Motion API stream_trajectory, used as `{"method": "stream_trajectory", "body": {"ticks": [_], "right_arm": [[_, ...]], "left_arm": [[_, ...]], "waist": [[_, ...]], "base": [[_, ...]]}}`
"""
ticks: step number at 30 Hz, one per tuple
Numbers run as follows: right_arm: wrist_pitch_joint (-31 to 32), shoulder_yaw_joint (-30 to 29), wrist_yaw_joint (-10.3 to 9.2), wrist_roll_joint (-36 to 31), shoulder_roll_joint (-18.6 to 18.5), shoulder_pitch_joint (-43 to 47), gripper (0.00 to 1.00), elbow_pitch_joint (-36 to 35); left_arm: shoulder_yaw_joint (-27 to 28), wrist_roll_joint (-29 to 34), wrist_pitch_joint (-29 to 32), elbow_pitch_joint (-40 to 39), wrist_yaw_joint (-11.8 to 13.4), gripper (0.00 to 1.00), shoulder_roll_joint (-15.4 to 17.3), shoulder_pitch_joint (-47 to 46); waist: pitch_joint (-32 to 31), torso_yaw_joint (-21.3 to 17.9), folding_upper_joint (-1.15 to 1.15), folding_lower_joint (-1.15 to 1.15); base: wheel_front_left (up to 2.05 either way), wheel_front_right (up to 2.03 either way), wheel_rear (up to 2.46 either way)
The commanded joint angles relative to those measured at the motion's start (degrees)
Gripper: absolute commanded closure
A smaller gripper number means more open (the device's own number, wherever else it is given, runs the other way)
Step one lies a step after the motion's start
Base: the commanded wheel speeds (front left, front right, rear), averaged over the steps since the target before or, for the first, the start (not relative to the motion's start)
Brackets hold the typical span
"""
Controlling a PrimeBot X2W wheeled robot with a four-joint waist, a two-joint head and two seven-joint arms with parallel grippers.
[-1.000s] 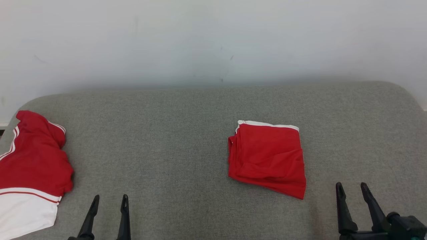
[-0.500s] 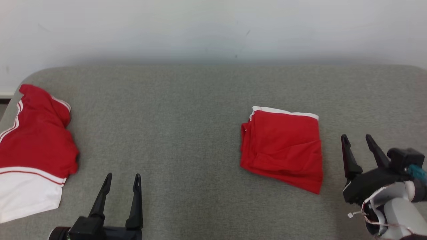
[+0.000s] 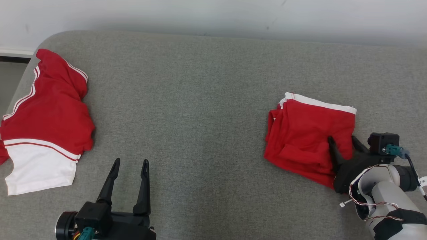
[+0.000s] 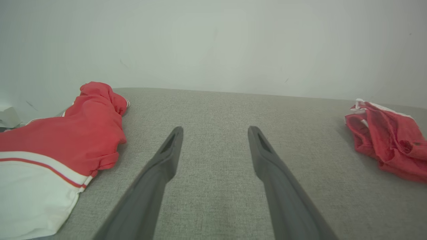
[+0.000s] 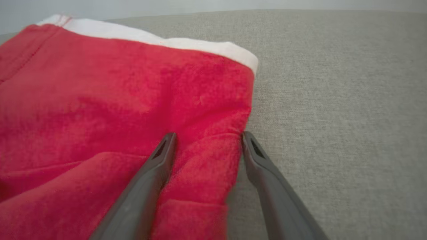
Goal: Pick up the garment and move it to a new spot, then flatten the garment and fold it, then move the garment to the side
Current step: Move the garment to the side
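The garment (image 3: 307,133) lies folded into a red block with a white band along its far edge, right of centre on the grey cushion (image 3: 200,100). It appears at the right of the left wrist view (image 4: 390,140) and large in the right wrist view (image 5: 116,100). No lettering shows. My right gripper (image 3: 342,138) is open at the garment's near right corner. One finger rests over the red cloth and the other sits just at its right edge (image 5: 208,135). My left gripper (image 3: 131,161) is open over bare cushion at the lower left (image 4: 216,128), holding nothing.
Another red garment (image 3: 46,116) with white stripes and a wide white band lies bunched at the cushion's left end (image 4: 66,140). A pale wall (image 3: 213,13) runs behind the cushion. Its rounded left corner drops off at the far left.
The head camera has tilted down and turned. My right gripper has moved forward and left, from bare cushion beside the garment onto its right edge. Both grippers stay open.
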Motion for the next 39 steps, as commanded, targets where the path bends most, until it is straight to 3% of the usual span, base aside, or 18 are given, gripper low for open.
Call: {"method": "stream_trajectory", "body": {"ticks": [1,7,8,9,10,11,17,21,31,39], "right_arm": [[1.1,0.8,-0.14,0.5,0.3,-0.5,0.0,2.1],[2.5,2.6,-0.14,2.0,1.5,-1.1,0.0,6.2],[2.8,3.0,-0.14,2.5,1.8,-1.0,0.17,6.7],[2.7,3.4,-0.14,2.9,2.0,-1.0,0.56,6.8],[2.7,3.7,-0.14,3.4,2.1,-1.2,0.87,6.9],[2.9,4.0,-0.14,3.8,2.1,-1.3,1.0,7.1],[0.3,6.7,-0.19,4.7,-0.5,-2.9,1.0,6.0],[-0.5,11.4,-0.18,3.7,-2.9,-4.8,1.0,4.0],[3.4,25.3,-0.16,4.7,-15.0,-14.8,1.0,-3.2],[4.2,31.1,-0.15,7.2,-24.2,-24.9,1.0,-6.6]], "left_arm": [[-0.1,-0.1,-0.2,0.1,0.1,0.0,-0.1,-1.1],[0.1,-0.2,-0.2,0.5,0.3,0.0,-0.1,-0.8],[0.1,-0.2,-0.2,0.5,0.2,0.0,-0.1,-0.8],[0.1,-0.2,-0.2,0.5,0.2,0.0,-0.1,-0.9],[0.1,-0.3,-0.2,0.5,0.2,0.0,-0.1,-0.9],[0.1,-0.3,-0.2,0.5,0.2,0.0,0.0,-0.9],[0.2,-0.2,-0.2,0.7,-0.1,0.0,-0.1,-1.2],[0.3,0.4,-0.2,0.5,-0.4,0.0,-0.1,-2.1],[0.8,1.9,-0.2,-2.8,-1.0,0.0,0.0,-5.6],[0.6,4.3,-0.2,-6.4,-1.5,0.0,1.7,-9.6]], "waist": [[0.4,0.3,0.0,-0.01],[0.0,-0.6,0.0,-0.01],[0.0,-0.7,0.0,-0.01],[0.0,-0.9,0.0,-0.01],[0.0,-1.1,0.0,-0.01],[0.0,-1.3,0.0,-0.01],[0.6,-2.8,0.0,-0.01],[1.6,-4.0,0.0,-0.01],[9.2,-9.1,0.0,-0.01],[18.0,-13.6,0.0,-0.01]], "base": [[0.0,0.0,0.0],[0.0,0.0,0.0],[0.0,0.0,0.0],[0.0,0.0,0.0],[0.0,0.0,0.0],[0.0,0.0,0.0],[0.0,0.0,0.0],[0.0,0.0,0.0],[0.0,0.0,0.0],[0.0,0.0,0.0]]}}
